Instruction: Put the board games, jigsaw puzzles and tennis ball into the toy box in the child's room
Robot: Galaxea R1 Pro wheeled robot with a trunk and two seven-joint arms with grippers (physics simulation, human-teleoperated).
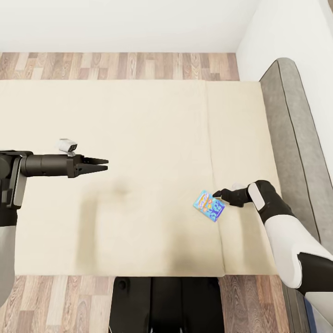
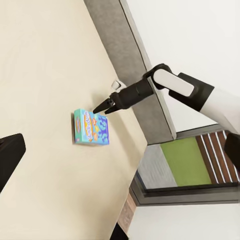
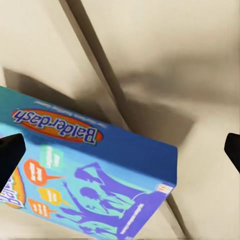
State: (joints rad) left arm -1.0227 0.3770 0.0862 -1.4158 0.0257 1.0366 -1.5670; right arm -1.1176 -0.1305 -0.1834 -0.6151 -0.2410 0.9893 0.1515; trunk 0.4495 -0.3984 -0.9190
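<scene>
The right hand (image 1: 217, 194), fingers spread, hovers just beside the blue board game (image 1: 209, 206) on the bed (image 1: 138, 138); the left hand (image 1: 105, 165) is wide open, empty.

A bedroom: wide beige bed (image 1: 138, 175), grey headboard (image 1: 296, 138), wood-plank floor (image 1: 120, 65), white walls.

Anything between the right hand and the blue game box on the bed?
Nothing visible. The right hand is right at the Balderdash box, which lies flat on bare mattress; in the right wrist view the fingertips sit wide apart either side of it.
</scene>
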